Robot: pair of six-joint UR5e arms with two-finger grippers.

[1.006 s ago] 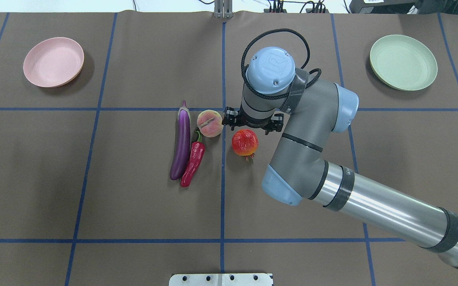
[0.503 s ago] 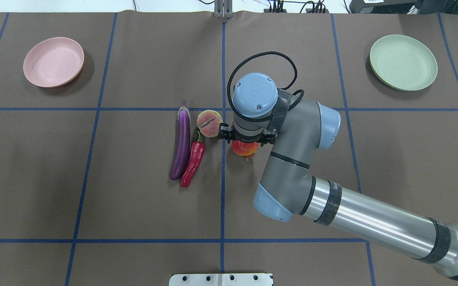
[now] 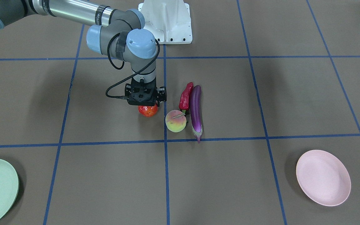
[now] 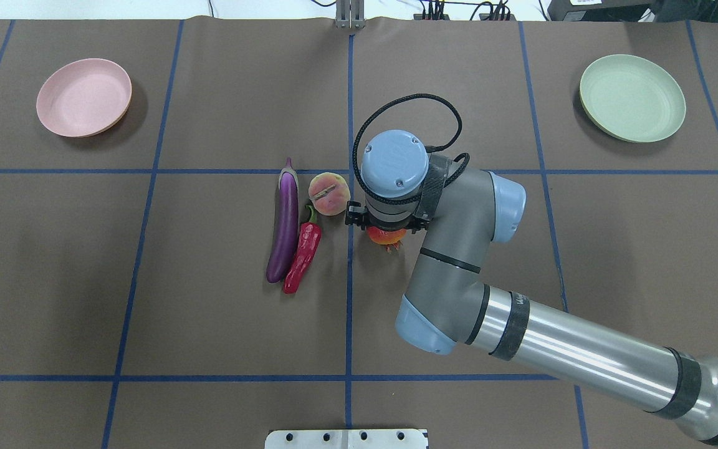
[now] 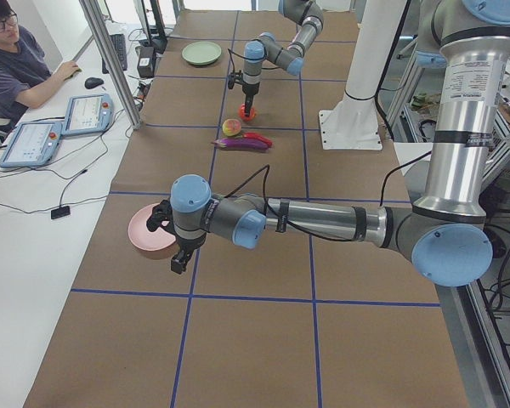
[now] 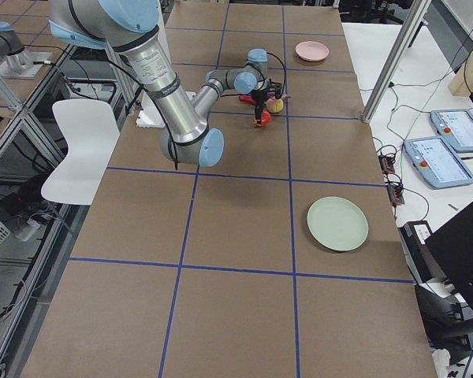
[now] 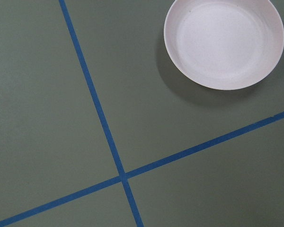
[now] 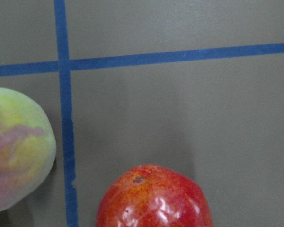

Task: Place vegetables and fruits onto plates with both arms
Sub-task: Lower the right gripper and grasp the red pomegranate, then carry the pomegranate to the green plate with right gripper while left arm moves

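The red-orange bumpy ball (image 3: 147, 111) lies on the table, just right of the centre line in the overhead view (image 4: 386, 236). My right gripper (image 3: 147, 105) hangs straight down right over it, low and open; the ball's top is hidden under it. The right wrist view shows the ball (image 8: 154, 198) close below and the peach (image 8: 16, 151) to its left. The peach (image 4: 328, 194), red chili (image 4: 302, 254) and purple eggplant (image 4: 284, 226) lie together left of the ball. My left gripper (image 5: 172, 242) hovers by the pink plate (image 5: 140, 242); it is open.
The pink plate (image 4: 83, 96) sits empty at the far left and the green plate (image 4: 632, 98) empty at the far right. Blue tape lines grid the brown table cover. The white base block (image 3: 167, 22) stands at the robot's side. An operator sits at the side.
My right arm has moved left and toward the robot's side and come down over the red-orange ball, which now shows only at its near edge. The produce has not moved.
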